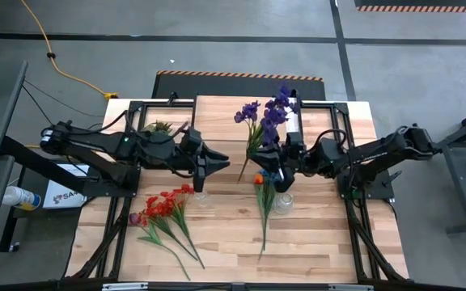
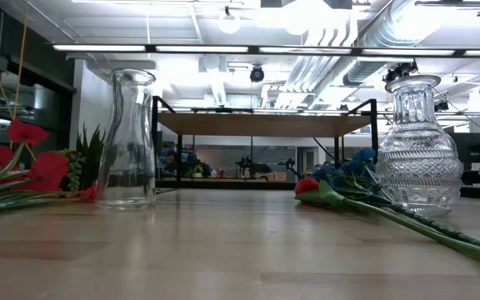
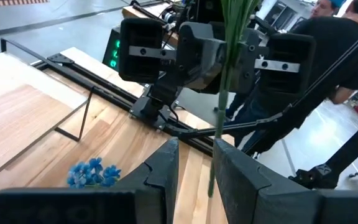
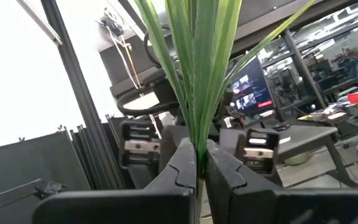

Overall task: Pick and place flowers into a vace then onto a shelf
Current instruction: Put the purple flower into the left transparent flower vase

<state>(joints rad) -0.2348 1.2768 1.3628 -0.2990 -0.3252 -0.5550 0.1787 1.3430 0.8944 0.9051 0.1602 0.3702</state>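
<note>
Two glass vases stand on the worktop (image 1: 314, 234), and neither has anything in it: the plain clear carafe (image 2: 128, 140) near the centre, just by the left gripper's tip, and the cut-glass vase (image 2: 416, 150) toward four o'clock of the centre. The right gripper (image 4: 199, 163) has its jaws pressed together on the green stem of the purple flower spray (image 1: 267, 113), which rises from the jaws toward twelve o'clock, its blooms over the light-wood shelf (image 1: 217, 113) at the far edge of the worktop. The left gripper (image 3: 194, 163) sits facing it from the nine o'clock side, jaws partly spread, and in the left wrist view that same green stem hangs just beyond the gap between the fingers; whether it touches them cannot be told. The red flowers (image 1: 164, 204) lie flat at about seven o'clock of the worktop, stems running toward the near edge. Another spray with a blue bloom (image 2: 344, 173) and an orange bloom (image 1: 258, 179) lies beside the cut-glass vase, its long stem (image 1: 264, 222) pointing to six o'clock. A small spiky green plant (image 1: 159, 127) sits at the shelf's ten o'clock corner.
</note>
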